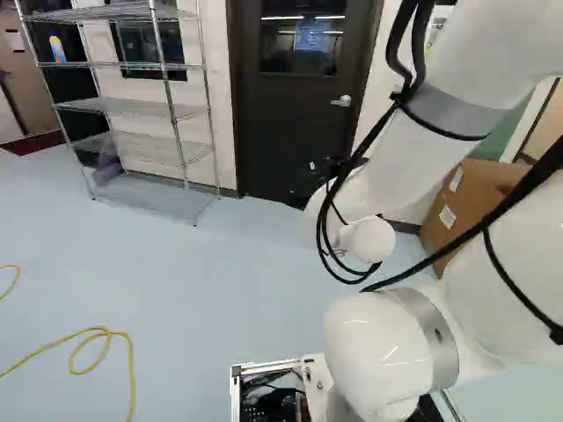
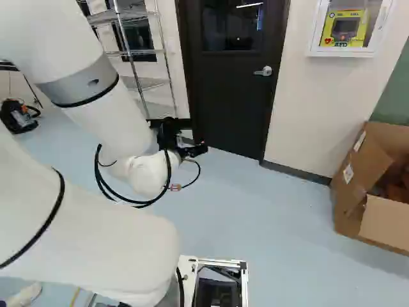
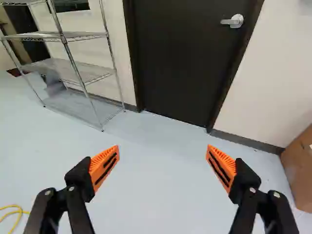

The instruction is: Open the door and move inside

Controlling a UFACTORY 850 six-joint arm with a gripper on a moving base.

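Across the room, straight ahead of the arm: 1 dark door, shut in its dark frame, with 1 window in its upper part. Fitted to it: 1 silver lever handle, on the door's side nearer the cardboard box.

Item: 1 white arm, hung with black cables, right of the middle in the left base view.

Item: 1 black hand with 2 fingers, at the arm's far end, well apart from the lever handle. In the wrist view the hand is spread wide, its 2 orange pads facing each other across a gap, with pale blue floor seen between them. Door and lever handle lie ahead of it.

Item: 1 wire shelving unit, several tiers, standing by the wall on the door's other side; 1 bottle upright on an upper tier.

Item: 1 cardboard box, open flaps, on the floor at the right of the right base view.

Item: 1 white wall cabinet, mounted above and beside the box, holding 1 yellow device.

Item: 1 yellow cord, looped loosely on the floor at the left of the left base view.
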